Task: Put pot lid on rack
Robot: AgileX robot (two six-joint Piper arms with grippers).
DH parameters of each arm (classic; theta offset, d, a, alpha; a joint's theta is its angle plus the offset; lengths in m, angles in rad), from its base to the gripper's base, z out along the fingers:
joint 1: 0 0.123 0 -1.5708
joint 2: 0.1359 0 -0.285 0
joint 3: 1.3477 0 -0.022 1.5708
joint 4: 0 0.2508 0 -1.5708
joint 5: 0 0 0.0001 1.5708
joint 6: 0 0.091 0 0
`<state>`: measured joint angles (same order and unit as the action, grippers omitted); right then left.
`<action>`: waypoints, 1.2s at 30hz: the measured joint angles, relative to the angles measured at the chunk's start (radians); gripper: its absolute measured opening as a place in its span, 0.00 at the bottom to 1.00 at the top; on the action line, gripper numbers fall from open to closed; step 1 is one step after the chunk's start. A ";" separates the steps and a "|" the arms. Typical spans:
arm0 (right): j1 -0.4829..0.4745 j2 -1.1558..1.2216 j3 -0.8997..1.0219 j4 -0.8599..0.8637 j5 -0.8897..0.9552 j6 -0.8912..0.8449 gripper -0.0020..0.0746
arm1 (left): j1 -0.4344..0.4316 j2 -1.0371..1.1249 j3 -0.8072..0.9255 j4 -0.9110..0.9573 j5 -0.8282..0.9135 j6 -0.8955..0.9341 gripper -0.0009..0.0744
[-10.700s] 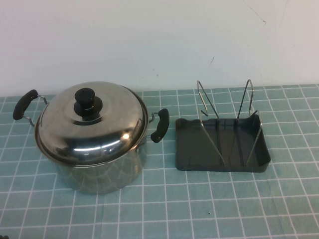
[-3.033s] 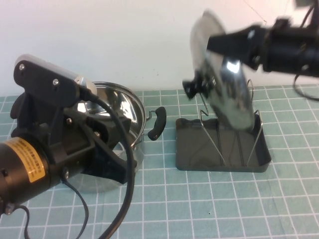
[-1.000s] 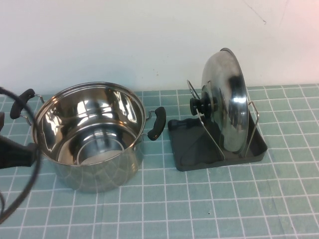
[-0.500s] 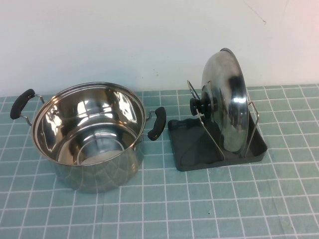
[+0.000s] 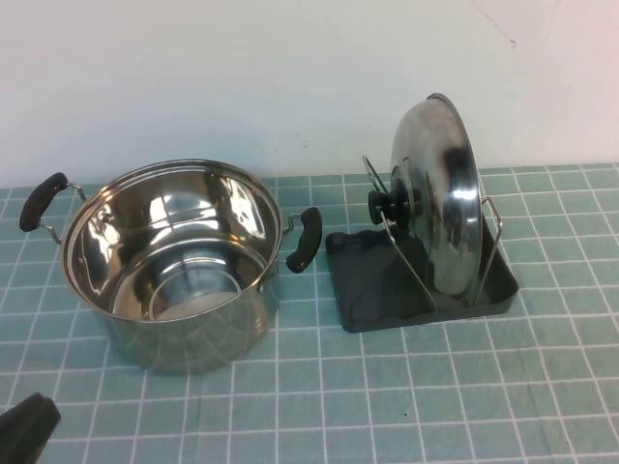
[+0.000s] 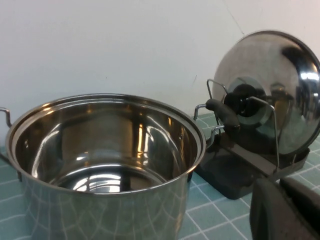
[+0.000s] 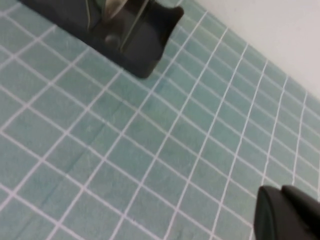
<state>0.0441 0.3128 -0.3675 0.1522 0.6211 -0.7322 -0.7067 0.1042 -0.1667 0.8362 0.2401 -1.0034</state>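
The shiny steel pot lid [image 5: 445, 193] stands on edge in the dark grey rack [image 5: 387, 319], leaning between the two wire loops, its black knob [image 5: 390, 205] facing the pot. In the left wrist view the lid [image 6: 285, 65] and the rack [image 6: 225, 172] sit behind the pot. My left gripper [image 6: 279, 182] is shut and empty, raised in front of the pot; a dark part of it shows at the near left corner of the high view [image 5: 24, 425]. My right gripper [image 7: 281, 190] is shut and empty above the tiles, off the rack's corner [image 7: 145, 30].
The open steel pot [image 5: 174, 261] with two black side handles stands left of the rack and fills the left wrist view [image 6: 100, 160]. A white wall runs behind the teal grid mat.
A dark part of the left gripper now shows at the high view's bottom left corner. Lid, rack and pot have not moved.
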 joint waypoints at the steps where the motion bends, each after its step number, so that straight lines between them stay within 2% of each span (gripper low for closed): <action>1: 0.000 -0.012 0.000 0.013 -0.002 0.002 0.03 | 0.000 0.000 0.006 0.007 -0.006 0.000 0.01; 23: 0.000 -0.027 0.000 0.057 0.047 0.004 0.03 | 0.000 0.000 0.010 0.025 -0.025 -0.005 0.01; 28: 0.000 -0.027 0.000 0.059 0.047 0.004 0.03 | 0.006 -0.033 0.007 -0.063 0.105 0.030 0.01; 31: 0.000 -0.027 0.000 0.059 0.047 0.004 0.03 | 0.057 -0.062 0.007 -0.206 0.190 0.214 0.01; 36: 0.000 -0.027 0.000 0.059 0.047 0.004 0.03 | 0.252 -0.105 0.007 -0.525 0.252 0.471 0.01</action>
<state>0.0441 0.2855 -0.3675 0.2111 0.6681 -0.7283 -0.4544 -0.0012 -0.1599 0.3112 0.4917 -0.5328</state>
